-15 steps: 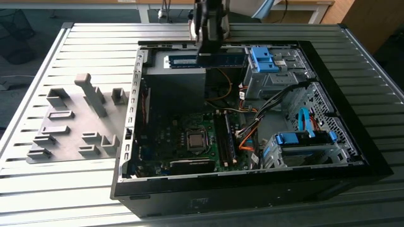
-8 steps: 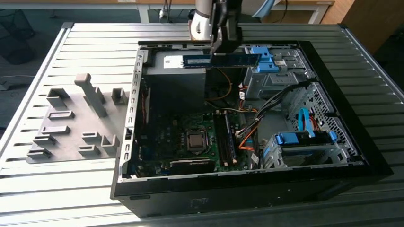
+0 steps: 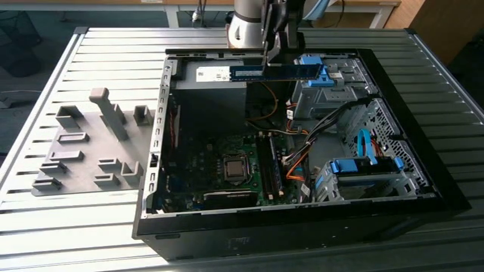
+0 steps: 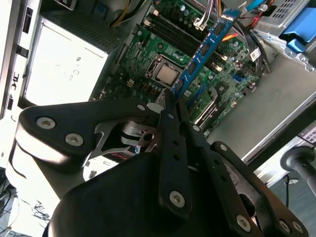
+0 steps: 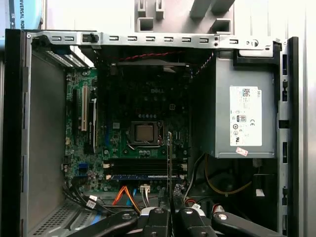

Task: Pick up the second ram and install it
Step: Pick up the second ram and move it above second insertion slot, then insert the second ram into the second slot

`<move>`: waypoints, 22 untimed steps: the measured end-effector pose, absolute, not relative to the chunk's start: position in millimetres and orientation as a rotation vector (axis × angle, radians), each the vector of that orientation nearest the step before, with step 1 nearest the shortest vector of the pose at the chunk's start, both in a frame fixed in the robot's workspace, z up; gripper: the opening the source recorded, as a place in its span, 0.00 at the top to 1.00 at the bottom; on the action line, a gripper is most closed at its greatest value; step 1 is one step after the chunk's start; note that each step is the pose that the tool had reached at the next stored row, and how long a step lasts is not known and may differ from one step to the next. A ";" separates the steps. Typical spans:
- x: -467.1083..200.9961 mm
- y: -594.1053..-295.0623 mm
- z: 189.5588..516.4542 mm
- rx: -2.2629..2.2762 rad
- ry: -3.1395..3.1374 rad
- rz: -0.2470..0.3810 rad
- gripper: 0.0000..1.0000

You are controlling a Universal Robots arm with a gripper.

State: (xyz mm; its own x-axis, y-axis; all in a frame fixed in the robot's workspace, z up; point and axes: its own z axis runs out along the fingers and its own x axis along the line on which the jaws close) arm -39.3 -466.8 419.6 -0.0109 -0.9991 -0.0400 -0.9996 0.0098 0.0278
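Gripped ram (image 3: 291,72) tight between clamped fingers (image 4: 173,106), held level above far side of open case (image 3: 160,136).

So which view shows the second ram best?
The exterior view: the second ram shows side-on, full length, held by the tool above the case. Second wrist view foreshortens it; first wrist view sees it edge-on.
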 end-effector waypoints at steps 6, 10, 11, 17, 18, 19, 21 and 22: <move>-38.6 -466.8 419.6 -2.203 2.226 0.075 0.86; -38.4 -466.8 419.6 -2.203 2.226 0.075 0.86; -38.4 -466.8 419.6 -2.203 2.226 0.075 0.86; -38.3 -466.8 419.5 -2.182 2.246 0.075 0.86; -38.3 -466.8 419.5 -2.173 2.254 0.074 0.86; -38.4 -466.8 419.5 -2.165 2.262 0.074 0.86; -38.4 -466.8 419.5 -2.149 2.277 0.074 0.86; -38.4 -466.8 419.4 -2.140 2.285 0.074 0.86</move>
State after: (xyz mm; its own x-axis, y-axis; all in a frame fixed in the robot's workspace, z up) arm -38.4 -466.8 419.4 -0.0659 -0.9970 -0.0397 -0.9975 0.0649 0.0278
